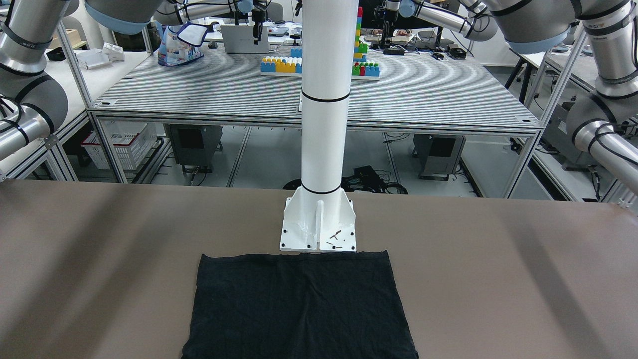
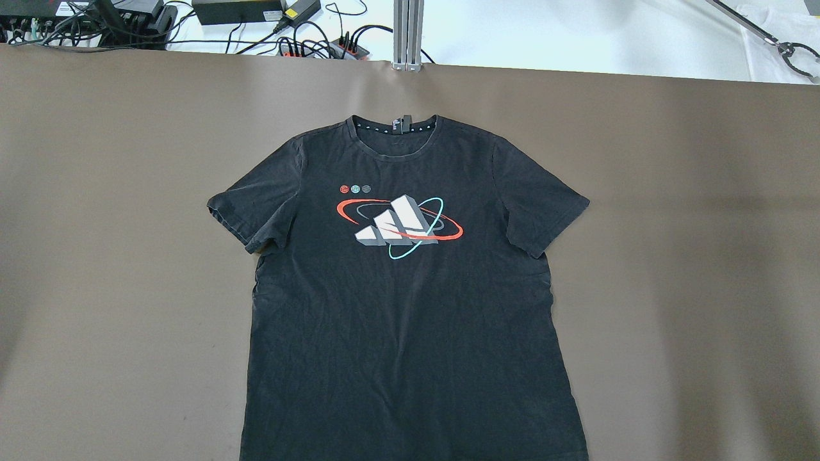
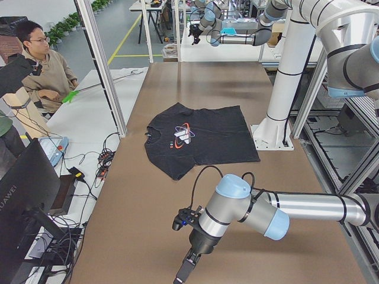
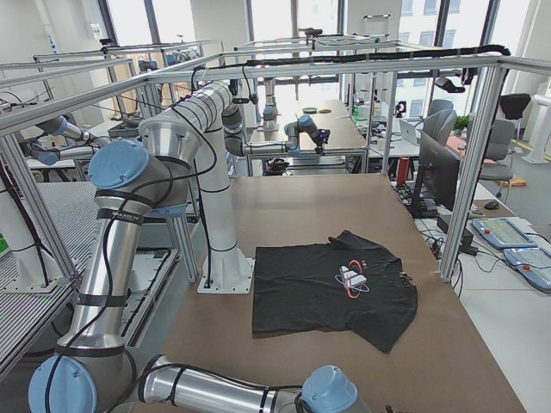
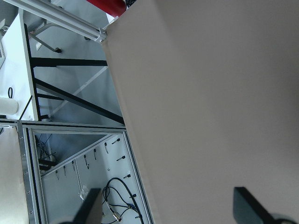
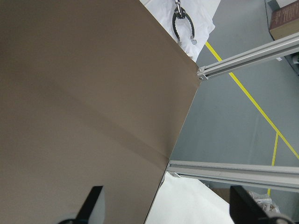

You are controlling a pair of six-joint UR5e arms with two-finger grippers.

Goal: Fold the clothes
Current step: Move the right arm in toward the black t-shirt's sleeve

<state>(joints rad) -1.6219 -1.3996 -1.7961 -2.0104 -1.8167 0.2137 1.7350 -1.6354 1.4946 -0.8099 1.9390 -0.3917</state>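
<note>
The clothes are one black T-shirt (image 2: pixel 410 320) lying flat and face up on the brown table (image 2: pixel 692 269), sleeves spread, collar toward the far edge. Its chest carries a white and grey logo with red and teal rings. The hem (image 1: pixel 299 304) lies against the white pillar's base plate (image 1: pixel 317 234). My left gripper (image 5: pixel 168 207) hangs open over bare table near the left end, far from the shirt; the exterior left view also shows the left gripper (image 3: pixel 185 269). My right gripper (image 6: pixel 168 203) is open above the table's right end. Neither holds anything.
A white pillar (image 1: pixel 324 99) stands at the table's robot side. Cables and power bricks (image 2: pixel 128 13) lie beyond the far edge, and a grabber tool (image 2: pixel 791 51) lies on a white side table. A person (image 3: pixel 50 71) sits beside the table behind an aluminium post (image 3: pixel 106 71).
</note>
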